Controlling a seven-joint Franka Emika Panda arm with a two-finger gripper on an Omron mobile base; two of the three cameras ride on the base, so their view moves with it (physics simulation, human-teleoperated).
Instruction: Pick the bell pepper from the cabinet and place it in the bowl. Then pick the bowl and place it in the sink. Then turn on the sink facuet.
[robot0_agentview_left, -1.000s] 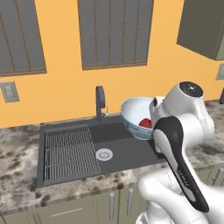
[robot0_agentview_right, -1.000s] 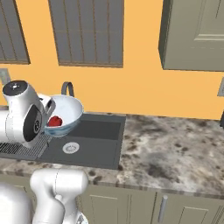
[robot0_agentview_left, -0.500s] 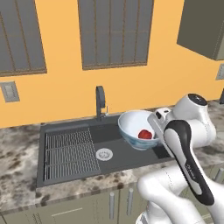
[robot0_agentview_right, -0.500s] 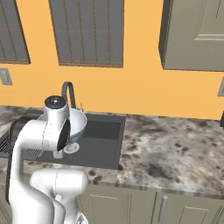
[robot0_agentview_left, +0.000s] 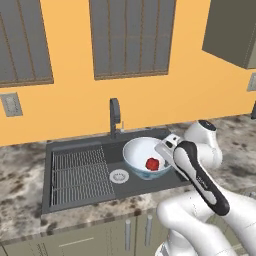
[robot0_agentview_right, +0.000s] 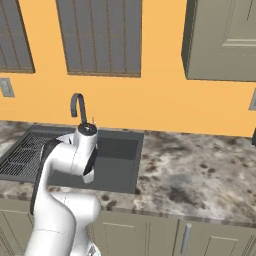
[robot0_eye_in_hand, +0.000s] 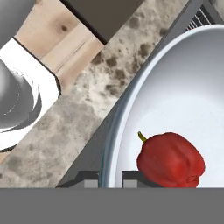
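Closest to the camera on the hand, the fingers (robot0_eye_in_hand: 110, 178) are clamped on the rim of the bowl (robot0_eye_in_hand: 183, 96), one tip on either side of its pale edge, so the bowl is held by its wall. Inside it, just beside that pinched rim, lies the bell pepper (robot0_eye_in_hand: 170, 160), glossy red with a short stem pointing away from the fingers, resting on the white inner surface. From the left base view the gripper (robot0_agentview_left: 167, 150) meets the bowl (robot0_agentview_left: 145, 154) at its right edge, and the bowl sits tilted over the right half of the sink (robot0_agentview_left: 85, 200), with the bell pepper (robot0_agentview_left: 152, 163) low in its hollow. A round drain (robot0_agentview_left: 119, 175) shows just left of the bowl, and the ribbed rack section (robot0_agentview_left: 80, 172) fills the basin's left part. Speckled stone tabletop (robot0_agentview_left: 20, 200) surrounds the basin on the near and left sides. Behind the bowl, at the sink's back edge, the sink facuet (robot0_agentview_left: 115, 116) stands upright and apart from it. From the right base view the white arm covers the bowl, with the sink (robot0_agentview_right: 117, 170) and the sink facuet (robot0_agentview_right: 78, 106) beyond. Farther still, the cabinet (robot0_agentview_right: 222, 40) hangs on the orange wall (robot0_agentview_right: 150, 105), well to the right of the sink, its door closed.
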